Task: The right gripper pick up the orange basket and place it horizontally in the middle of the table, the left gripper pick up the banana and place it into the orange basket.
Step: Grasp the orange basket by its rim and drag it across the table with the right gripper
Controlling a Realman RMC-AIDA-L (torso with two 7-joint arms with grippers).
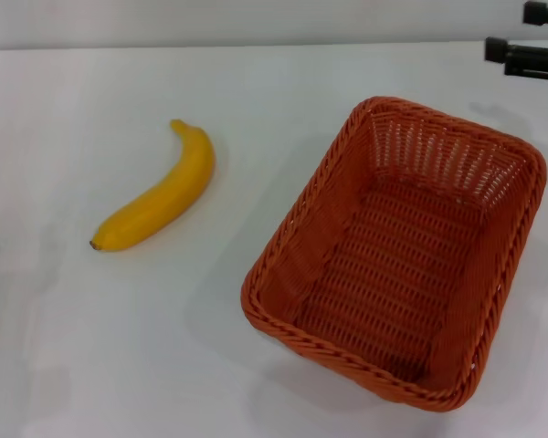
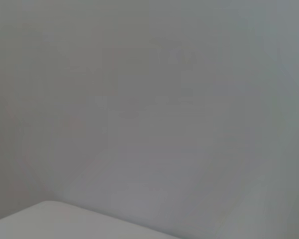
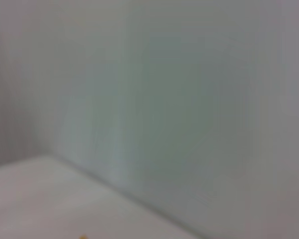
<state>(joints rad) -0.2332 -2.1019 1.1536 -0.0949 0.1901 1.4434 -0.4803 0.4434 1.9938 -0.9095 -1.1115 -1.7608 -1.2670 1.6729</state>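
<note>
Our right gripper [image 1: 528,50] hangs beyond the orange basket's [image 1: 397,251] far corner, not touching; it is open. The banana [image 1: 160,193] lies apart on the table [image 1: 91,347].

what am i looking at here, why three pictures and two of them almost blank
This is a two-armed robot. The big picture comes from a camera on its head, looking down at a white table. On it lie a yellow banana and, to its right and not touching it, an empty orange basket, set at a slant. The dark part at the far right corner is the right gripper; it holds nothing. The other two pictures come from wrist cameras, which show little but pale surface. The left gripper is not in view.
</note>
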